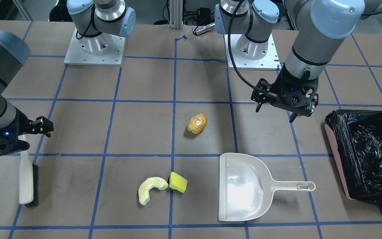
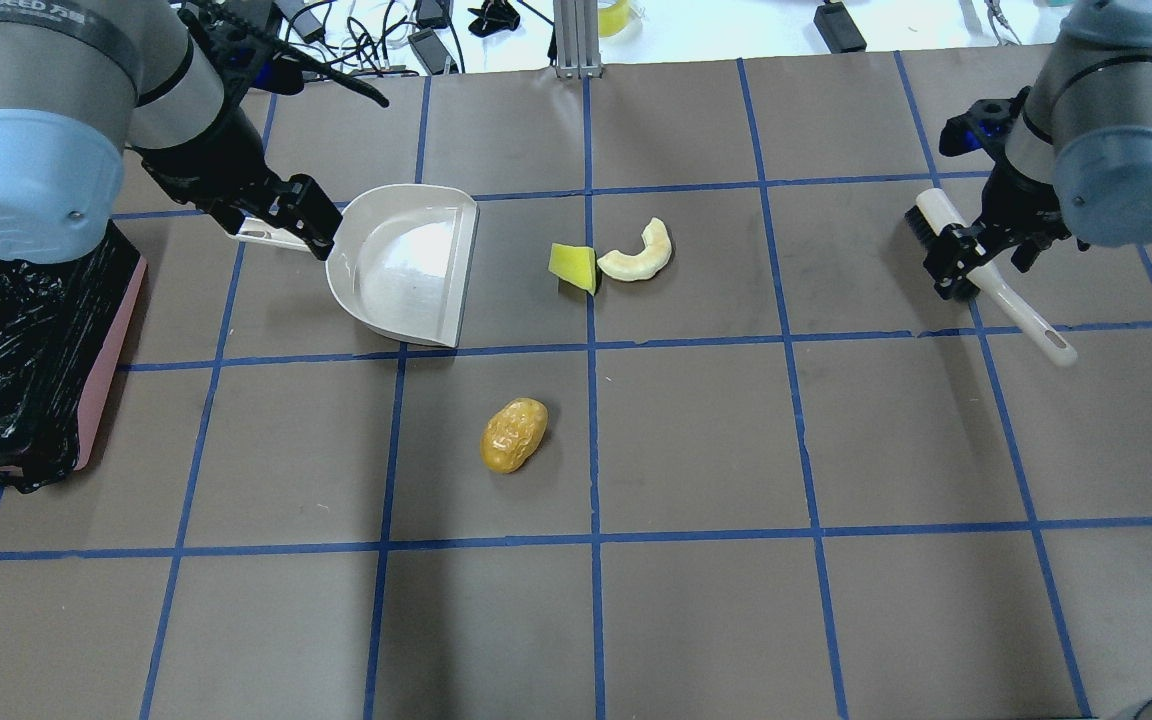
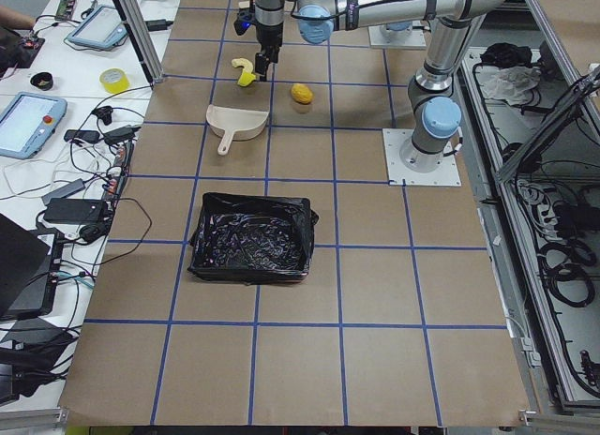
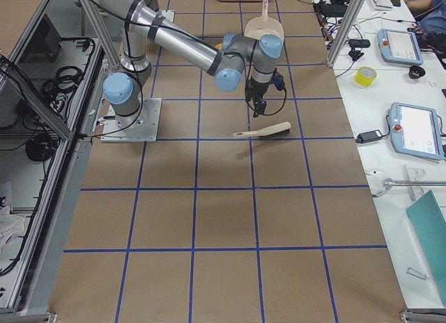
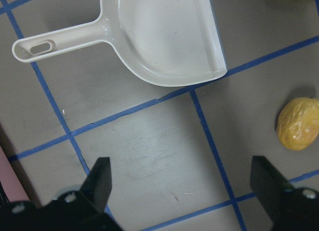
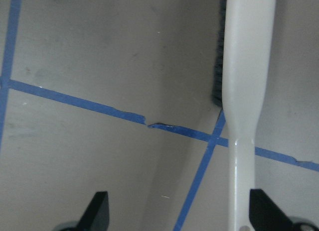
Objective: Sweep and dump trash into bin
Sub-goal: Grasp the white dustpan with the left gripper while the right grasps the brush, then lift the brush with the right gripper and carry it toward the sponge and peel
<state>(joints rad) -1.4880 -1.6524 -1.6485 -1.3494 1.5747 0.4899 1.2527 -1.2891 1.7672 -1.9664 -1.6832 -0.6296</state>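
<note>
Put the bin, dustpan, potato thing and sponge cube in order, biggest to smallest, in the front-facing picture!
1. the bin, even though the picture's edge cuts some of it off
2. the dustpan
3. the potato-like lump and the sponge cube: they look about the same size, too close to rank

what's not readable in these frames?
Overhead: dustpan handle, mostly under the left gripper.
Overhead: bin, cut by the left edge and covered by the left arm's elbow.
Right wrist: brush head, past the top edge.
Exterior right: potato lump, rind slice, sponge cube, all behind the right arm.
</note>
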